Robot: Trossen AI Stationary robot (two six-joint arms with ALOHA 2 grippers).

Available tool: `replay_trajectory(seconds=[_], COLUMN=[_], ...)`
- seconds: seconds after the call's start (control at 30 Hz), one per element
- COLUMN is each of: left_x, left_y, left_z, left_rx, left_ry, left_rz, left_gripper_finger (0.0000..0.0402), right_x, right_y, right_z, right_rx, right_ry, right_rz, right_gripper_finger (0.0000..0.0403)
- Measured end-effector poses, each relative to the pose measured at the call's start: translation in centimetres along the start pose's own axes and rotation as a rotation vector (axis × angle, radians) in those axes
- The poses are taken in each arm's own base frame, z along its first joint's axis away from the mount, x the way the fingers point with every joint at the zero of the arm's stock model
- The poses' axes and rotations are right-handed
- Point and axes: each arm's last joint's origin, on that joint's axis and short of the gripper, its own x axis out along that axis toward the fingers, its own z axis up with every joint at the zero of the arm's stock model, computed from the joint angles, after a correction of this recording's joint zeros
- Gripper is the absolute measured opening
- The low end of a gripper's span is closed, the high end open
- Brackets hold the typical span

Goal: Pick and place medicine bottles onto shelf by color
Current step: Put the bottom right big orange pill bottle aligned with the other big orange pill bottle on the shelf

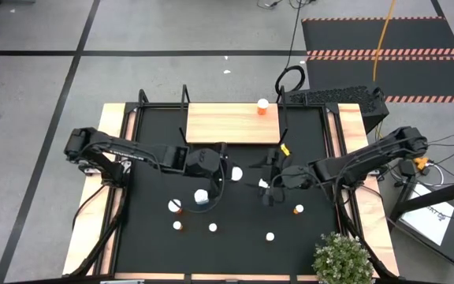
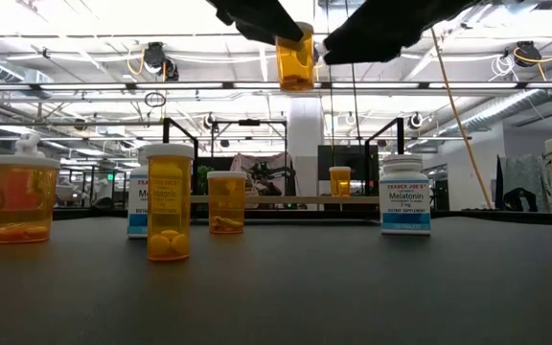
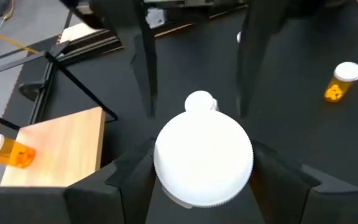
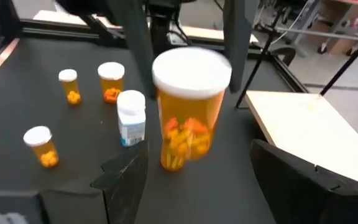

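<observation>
A lifted orange medicine bottle (image 2: 295, 62) with a white cap (image 3: 204, 158) hangs above the table's middle, and both grippers are at it. My left gripper (image 3: 204, 177) (image 2: 274, 24) is shut on its cap. My right gripper (image 4: 197, 177) (image 2: 353, 38) is open close on the bottle's right; its fingers stand on either side of the orange body (image 4: 188, 124) with gaps. The light-wood shelf (image 1: 227, 125) lies at the far side, and one orange bottle (image 1: 262, 106) stands on it. Several other bottles stand on the black table, among them an orange one (image 1: 298, 209) and white ones (image 2: 405, 196). My left gripper pinches the bottle's white cap (image 3: 166, 155) between its two fingers (image 3: 129, 180). The fingers slant down at it from the table's left. The bottle hangs upright below them, lifted clear of the table.
Black uprights (image 1: 186, 99) stand at the shelf's ends. A small white bottle (image 4: 131, 118) stands on the table close by the held one. Orange bottles (image 2: 169, 201) stand toward the near edge. A potted plant (image 1: 341, 256) sits at the near right corner.
</observation>
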Motion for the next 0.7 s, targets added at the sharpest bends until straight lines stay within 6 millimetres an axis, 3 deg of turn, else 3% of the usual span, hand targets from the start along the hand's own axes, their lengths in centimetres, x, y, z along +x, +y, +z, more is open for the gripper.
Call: replay_trajectory(seconds=[0.37,0.7], left_x=[0.0,0.0], left_y=[0.3,0.4], left_z=[0.4,0.8], left_rx=[0.03,0.035], left_ry=[-0.045,-0.09], left_rz=[0.015,0.026], left_gripper_finger=[0.0232,0.0232], right_x=[2.6,2.7], right_y=[-0.5,-0.6], right_z=[-0.5,-0.3], right_rx=[0.041,0.02], right_ry=[-0.023,-0.044], right_rz=[0.055,0.05], right_gripper_finger=[0.0271,0.0214])
